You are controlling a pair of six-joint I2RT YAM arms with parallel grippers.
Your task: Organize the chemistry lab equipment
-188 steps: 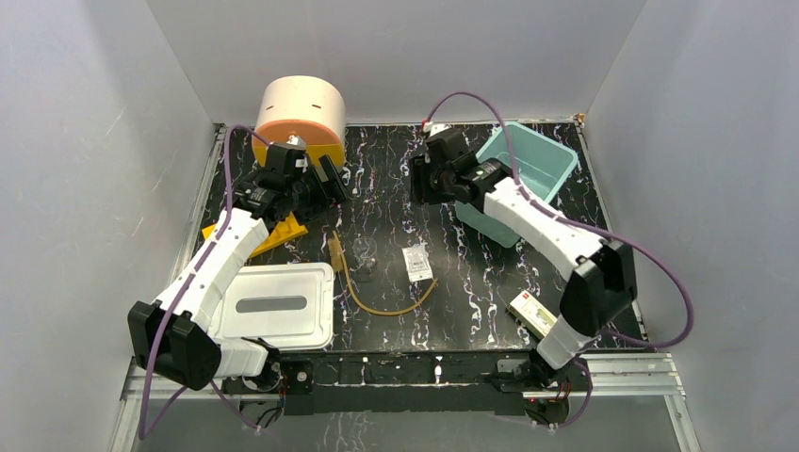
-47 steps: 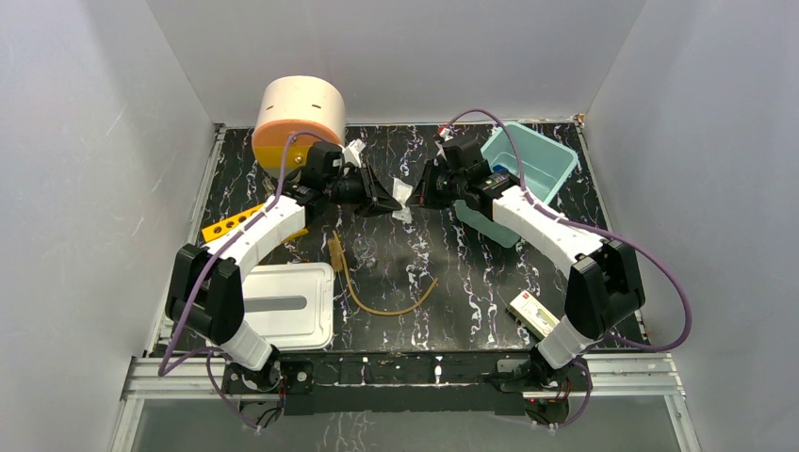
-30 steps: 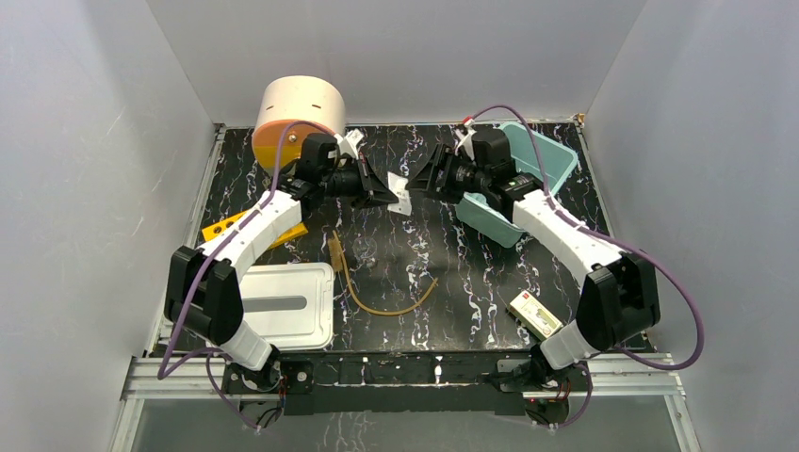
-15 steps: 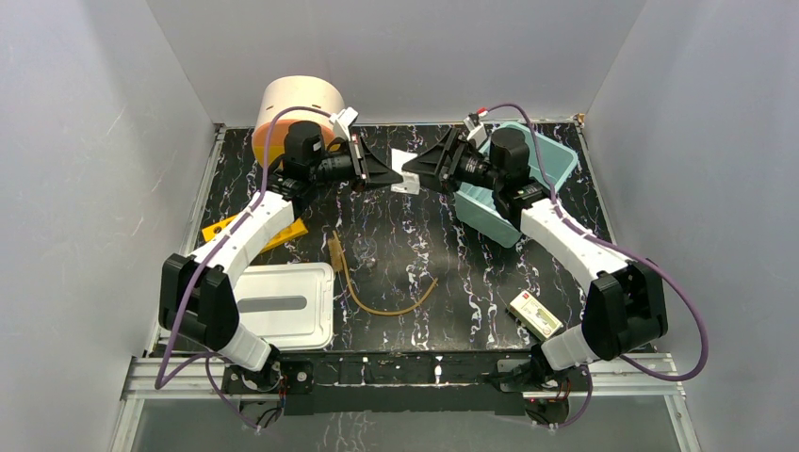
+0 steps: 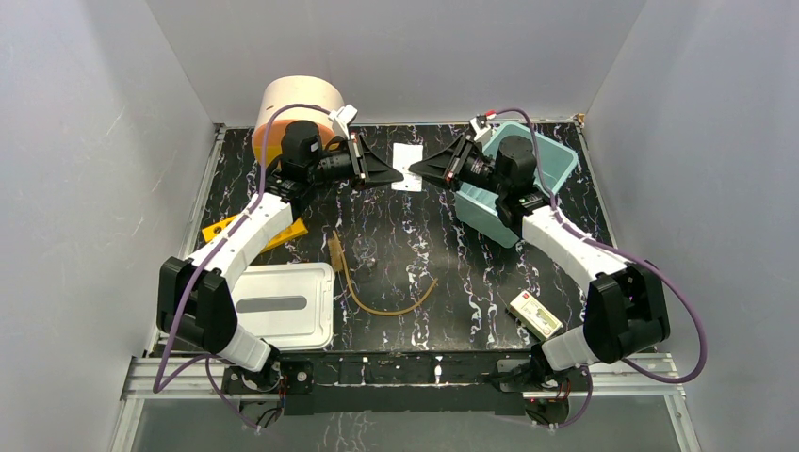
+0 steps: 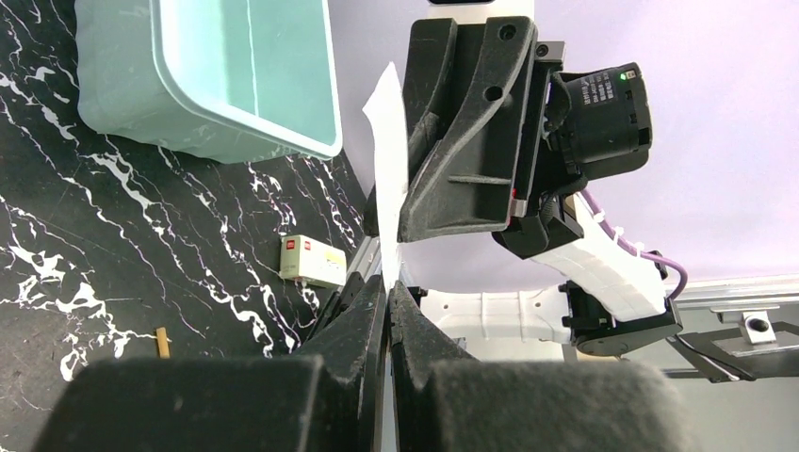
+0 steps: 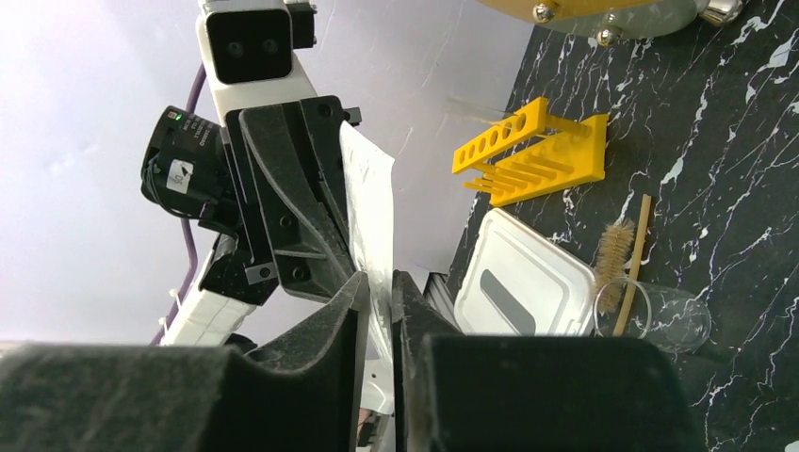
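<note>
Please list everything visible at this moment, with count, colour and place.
packet: one, whitish, held aloft between both grippers
bin: one, teal, far right
drum: one, beige and orange, far left
rack: one, yellow, left side
flat container: one, white, near left
hose: one, amber, near centre
flask: one, clear, centre
brush: one, wooden-handled, beside flask
small box: one, white-green, near right
left gripper: black, shut on packet
right gripper: black, shut on packet

Edge-on whitish packet [image 6: 388,169] tight in left gripper [image 6: 387,290], seemingly in right gripper [image 6: 400,212] too.
</note>
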